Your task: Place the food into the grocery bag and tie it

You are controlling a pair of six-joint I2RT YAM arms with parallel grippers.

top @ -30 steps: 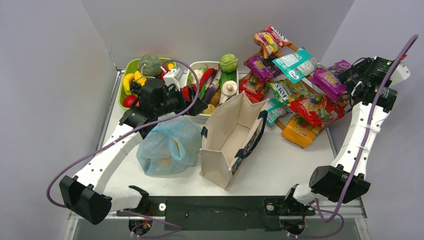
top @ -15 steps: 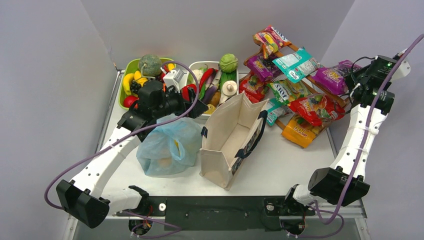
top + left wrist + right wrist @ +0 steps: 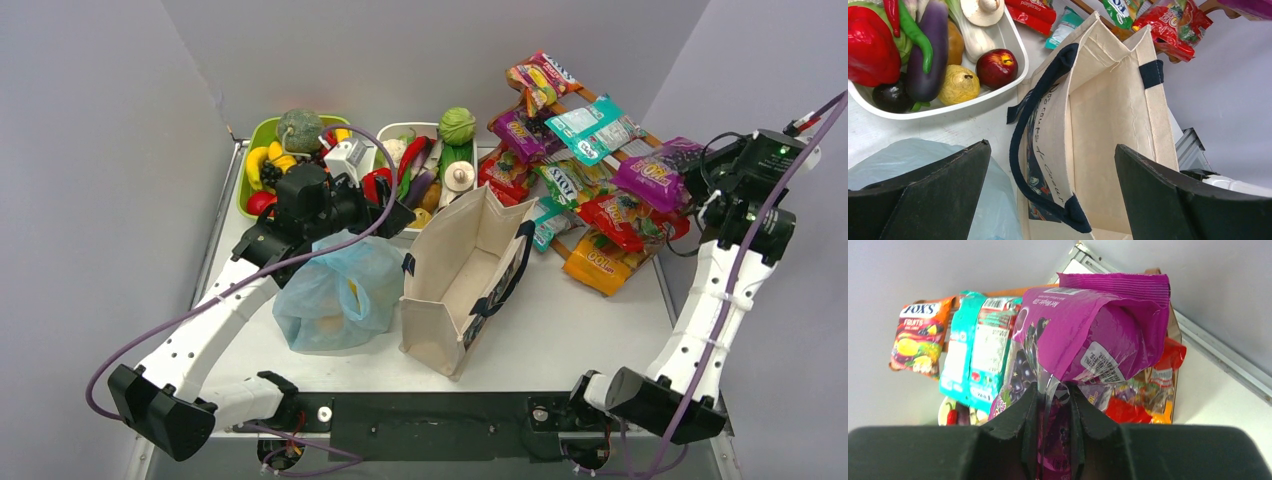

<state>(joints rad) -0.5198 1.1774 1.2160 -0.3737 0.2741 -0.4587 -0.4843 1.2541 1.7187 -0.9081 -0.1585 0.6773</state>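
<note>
Table (image 3: 560,330): pale top, crowded along its far edge. Risk: little bare room, so a dropped item would likely land among clutter.

Canvas tote (image 3: 455,285): beige with dark straps, standing open at centre, mouth up. Risk: it sits between the lifted packet and the target bag, and a release made too soon would probably put food in the wrong bag.

Grocery bag (image 3: 335,295): light-blue, crinkled, slumped at 9 o'clock just beside the tote; something yellow shows through the film. Risk: the mouth looks collapsed rather than held wide, so a packet may slide off the film instead of going in.

Snack packets (image 3: 585,180): heaped on a wooden rack from 1 to 2 o'clock. Risk: neighbours could be dragged off as one packet leaves.

Purple packet (image 3: 655,172): raised at 2 o'clock above the heap, gripped by the bunched film of its body with its sealed edge free. Risk: the glossy film may slip or swing on the long carry to 9 o'clock.

Right gripper (image 3: 1053,405): fingers pinching the purple packet's body.

Left gripper (image 3: 1050,150): fingers spread wide and holding nothing, hovering at 10 o'clock over the gap between grocery bag and tote. Risk: it may crowd the approach path.
</note>
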